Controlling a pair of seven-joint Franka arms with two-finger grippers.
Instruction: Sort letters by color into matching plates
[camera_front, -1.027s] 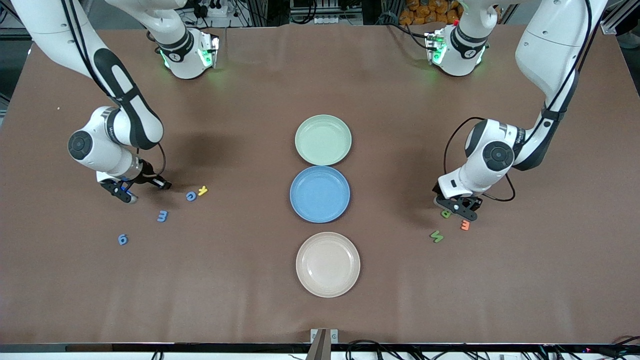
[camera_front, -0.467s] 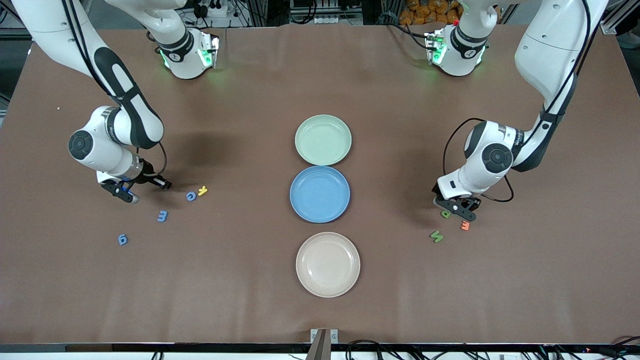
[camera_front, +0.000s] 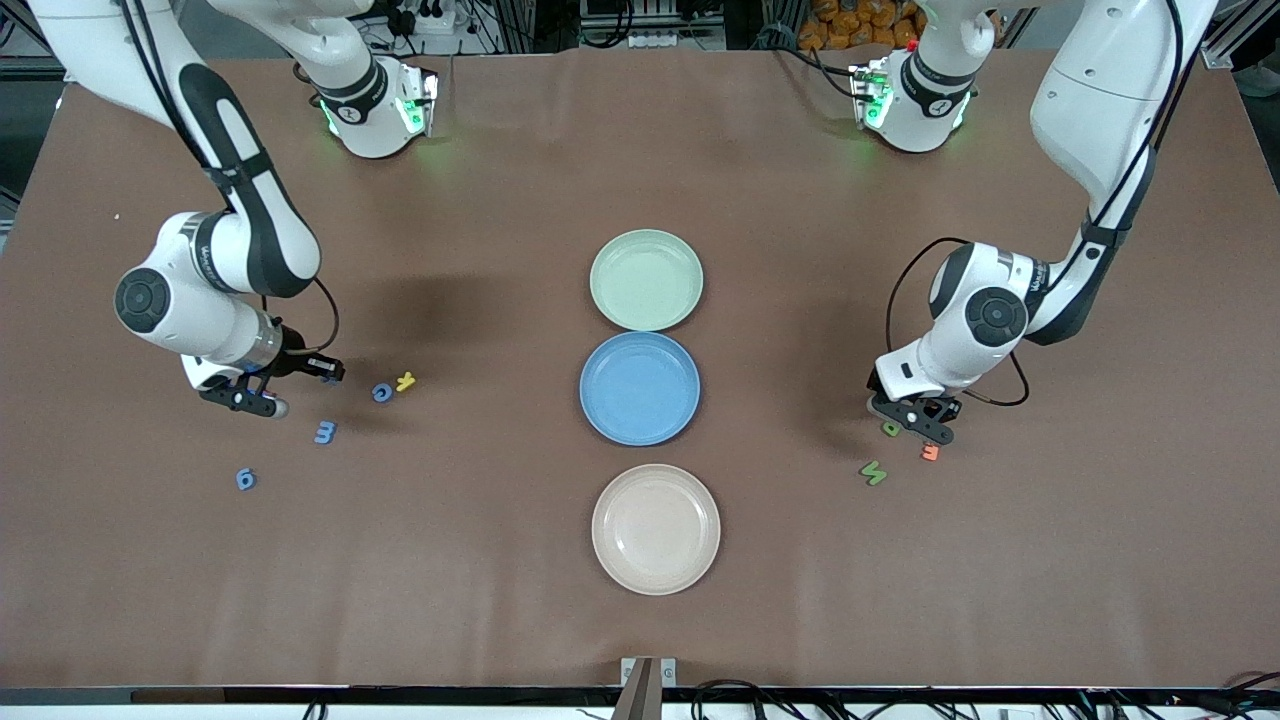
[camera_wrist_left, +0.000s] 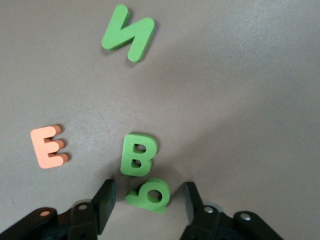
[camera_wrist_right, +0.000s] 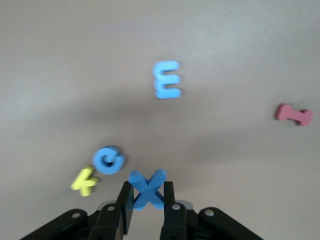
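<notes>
My right gripper (camera_front: 255, 403) is shut on a blue X (camera_wrist_right: 146, 189), low over the table toward the right arm's end. Near it lie a blue C (camera_front: 382, 392), a blue E (camera_front: 325, 432) and a blue 6 (camera_front: 246, 479). My left gripper (camera_front: 915, 428) is open, low at the table, with its fingers either side of a green R (camera_wrist_left: 150, 192). A green B (camera_wrist_left: 139, 154) lies right beside that piece, and a green N (camera_front: 874, 473) is nearer the front camera. The pale green plate (camera_front: 646, 279) and the blue plate (camera_front: 640, 388) hold nothing.
A cream plate (camera_front: 655, 529) sits nearest the front camera, in line with the other two. A yellow letter (camera_front: 405, 381) lies close beside the blue C. An orange E (camera_front: 930, 452) lies by the left gripper. A pink I (camera_wrist_right: 294, 114) shows in the right wrist view.
My right arm's wrist has swung toward its end of the table, with the blue X still held. The left gripper has hardly moved.
</notes>
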